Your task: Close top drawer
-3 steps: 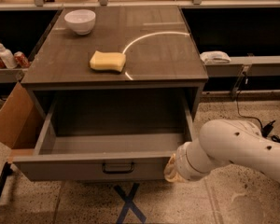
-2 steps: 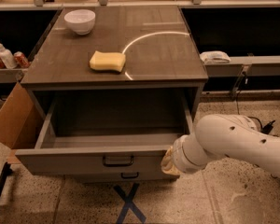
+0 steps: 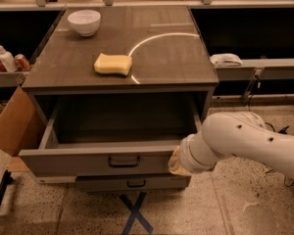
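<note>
- The top drawer (image 3: 73, 163) stands well out of the front of the cabinet (image 3: 161, 53). It is open and looks empty, with its black loop handle (image 3: 124, 161) at the middle of the front panel.
- Compared with a second ago, the front panel sits closer to the cabinet, and the lower drawer (image 3: 132, 182) now shows beneath it. I judge that the push has begun and that most of the travel is still to go.
- The gripper (image 3: 178, 161) has moved in with the panel and presses against its right end, in front of the cabinet's right corner. Whether it is apart or together cannot be told, as the wrist hides it. It carries nothing that I can see.
- The white arm (image 3: 245, 136) reaches in from the cabinet's right.
- On the cabinet's top lie a yellow sponge (image 3: 112, 64) near the middle and a white bowl (image 3: 84, 22) at the far left corner.
- A cardboard box (image 3: 12, 126) leans against the cabinet's left side.
</note>
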Action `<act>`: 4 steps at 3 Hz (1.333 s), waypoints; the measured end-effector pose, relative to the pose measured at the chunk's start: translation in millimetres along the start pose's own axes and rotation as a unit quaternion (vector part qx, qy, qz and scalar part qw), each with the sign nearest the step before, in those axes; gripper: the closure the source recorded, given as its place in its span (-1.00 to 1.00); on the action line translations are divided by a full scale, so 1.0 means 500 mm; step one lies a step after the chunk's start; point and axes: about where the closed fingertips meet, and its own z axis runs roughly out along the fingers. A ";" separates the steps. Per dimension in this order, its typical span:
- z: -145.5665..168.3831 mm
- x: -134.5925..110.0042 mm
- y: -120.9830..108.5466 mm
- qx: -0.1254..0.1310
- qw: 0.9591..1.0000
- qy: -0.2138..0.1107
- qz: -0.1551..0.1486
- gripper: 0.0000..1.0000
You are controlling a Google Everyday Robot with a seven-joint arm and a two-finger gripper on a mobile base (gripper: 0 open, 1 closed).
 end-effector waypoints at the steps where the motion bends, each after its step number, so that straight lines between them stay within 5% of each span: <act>1: 0.004 0.011 -0.072 0.019 1.000 0.004 -0.003 1.00; 4: 0.073 0.017 -0.293 0.064 0.998 0.004 0.023 1.00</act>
